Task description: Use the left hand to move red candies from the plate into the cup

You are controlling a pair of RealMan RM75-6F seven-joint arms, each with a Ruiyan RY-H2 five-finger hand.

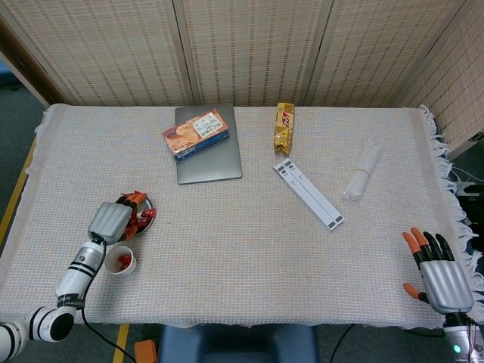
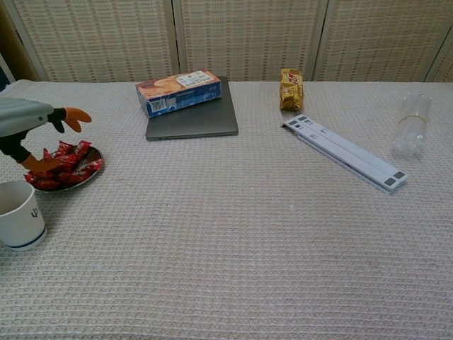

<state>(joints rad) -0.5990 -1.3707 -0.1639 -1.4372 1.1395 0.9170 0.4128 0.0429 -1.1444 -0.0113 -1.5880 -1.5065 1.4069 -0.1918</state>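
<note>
The left hand (image 1: 111,221) is hovering over the small round metal plate (image 2: 90,174) with its orange-tipped fingers (image 2: 34,163) spread and reaching down into the red wrapped candies (image 2: 62,164), though I honestly can't tell if it's pinching one. The white cup (image 1: 121,261) is sitting just behind the fingers, near the table edge, with red candy inside. The right hand (image 1: 442,281) is resting far off with fingers apart, gripping nothing.

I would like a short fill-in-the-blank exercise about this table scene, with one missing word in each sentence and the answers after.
1. The left hand is over the ____ of red candies.
2. The biscuit box lies on a grey ____.
3. The cup already holds some red ____.
4. The right hand holds ____.

Answers: plate; laptop; candies; nothing
</note>
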